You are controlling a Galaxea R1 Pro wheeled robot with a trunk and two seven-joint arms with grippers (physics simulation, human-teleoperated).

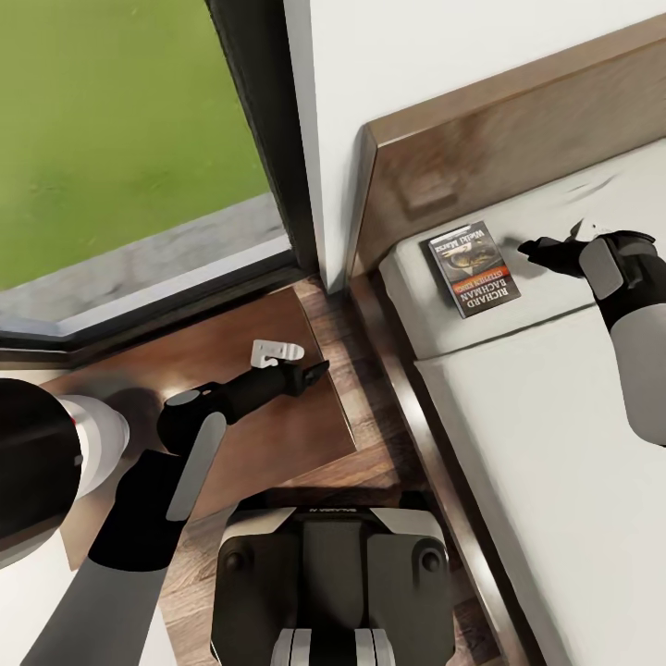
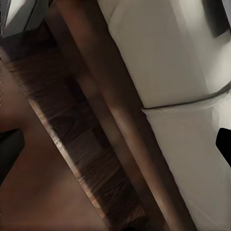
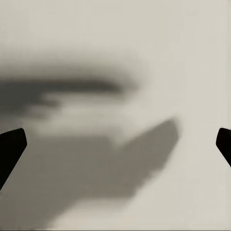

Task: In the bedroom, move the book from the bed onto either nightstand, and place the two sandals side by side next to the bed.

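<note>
Bed [image 1: 518, 407]: soft grey mattress, right.
Nightstand [image 1: 139, 407]: left, near the bed.
Book [image 1: 470, 268]: flat at the far mattress end; likely light, thin, bendy; pinch one edge.
Right gripper [image 1: 529, 248]: jaws spread, just right of book.
Left gripper [image 1: 319, 368]: above nightstand; spread cannot be told.

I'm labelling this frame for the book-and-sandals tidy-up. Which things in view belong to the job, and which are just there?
Belongs to the job:
- book, lying on the bed
- nightstand, beside the bed
- right gripper, jaws open, near the book

Just there:
- white object on the nightstand
- window
- wood floor
</note>
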